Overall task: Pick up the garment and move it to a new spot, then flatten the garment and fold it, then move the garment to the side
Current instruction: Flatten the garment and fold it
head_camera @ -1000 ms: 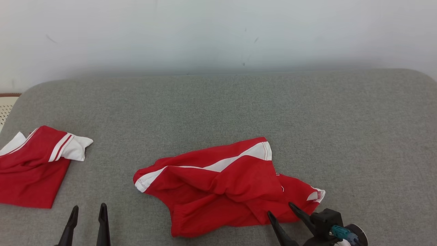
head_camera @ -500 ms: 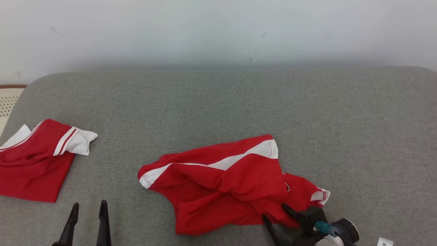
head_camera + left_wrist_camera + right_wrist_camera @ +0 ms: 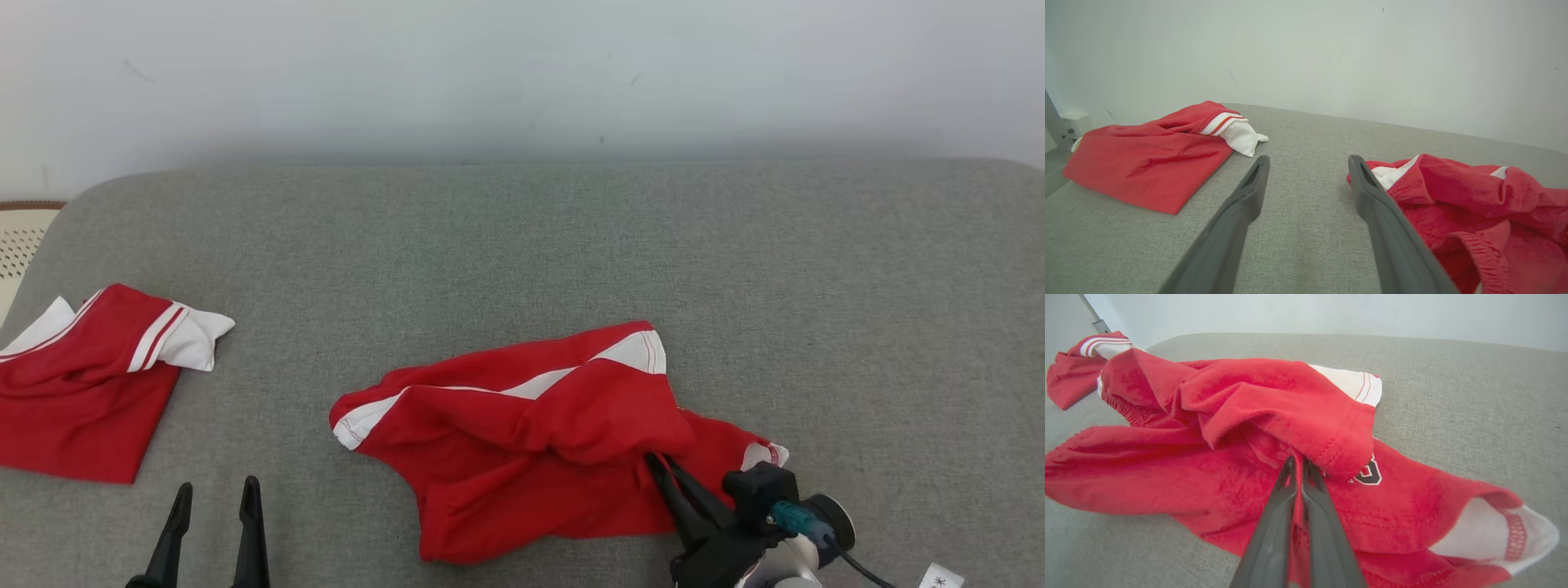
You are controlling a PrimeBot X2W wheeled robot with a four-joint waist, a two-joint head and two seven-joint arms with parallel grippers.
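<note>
We see the crumpled red fabric garment with white stripes [image 3: 531, 441] lying near the middle of the grey upholstered surface [image 3: 522, 245], toward its near edge. Its long axis runs left to right across our front. The right gripper [image 3: 657, 464] has its two dark fingers clenched on a fold of red cloth to the right of the garment's middle, just under an overhanging flap; from the wrist, a sliver of fabric shows pinched between them. More of the cloth therefore lies to the left of the grip than to the right, so we judge that a lift from here would leave the left end trailing. The left gripper [image 3: 217, 486] hovers with its fingers spread wide and empty, apart from the garment's left end. A second, folded red-and-white garment [image 3: 73, 408] lies at the far left.
</note>
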